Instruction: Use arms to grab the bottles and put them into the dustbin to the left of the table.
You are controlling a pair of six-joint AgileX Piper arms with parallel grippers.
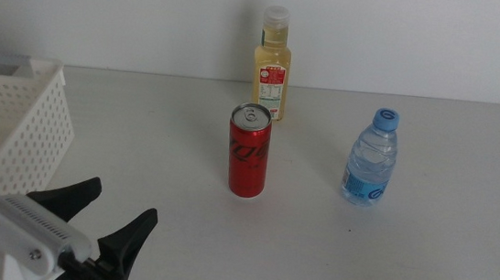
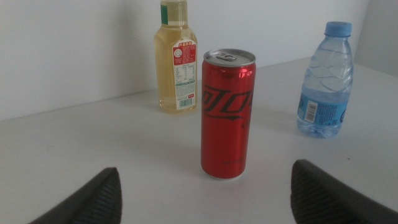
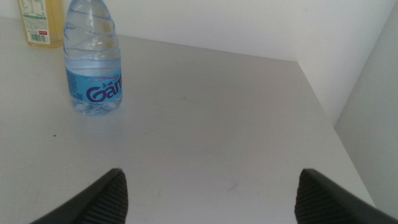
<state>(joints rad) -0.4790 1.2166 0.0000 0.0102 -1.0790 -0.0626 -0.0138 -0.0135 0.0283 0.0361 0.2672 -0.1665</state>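
Looking at the left tool (image 1: 114, 214) first: it is held up over the near-left corner of the wide, smooth, light grey-white bench (image 1: 423, 258), jaws spread wide and holding nothing, with the slim red aluminium can (image 1: 249, 152) straight ahead of it and a fair gap still between them. Through the left wrist camera the can (image 2: 227, 113) stands upright dead centre between the two jaw tips, so it looks like the obvious first pick. Past the can, further out from the tool, is the tall yellow-juice plastic bottle with a white cap (image 1: 272, 64), and off toward the tool's right is the short clear water bottle with blue cap and blue label (image 1: 372, 157). All three stand upright and well apart from each other. The white perforated plastic basket serving as dustbin (image 1: 21, 127) is right beside the left tool, on its left. The right tool (image 3: 208, 186) is out of the overhead view; its own camera shows its jaws wide apart too, empty, with the water bottle (image 3: 93, 59) ahead and off to one side. My guess on handling: the can is thin-walled, smooth and a bit slick, probably fine if it's full but easy to dent if empty, so I'd grab it around mid-height, square on, with a modest squeeze. It's tall and narrow, so a nudge near the top could tip it. The water bottle looks soft and ribbed, likely to give under pressure, so take it at the labelled band. The juice bottle seems stiffer and heavier, so grip the body and not the cap.
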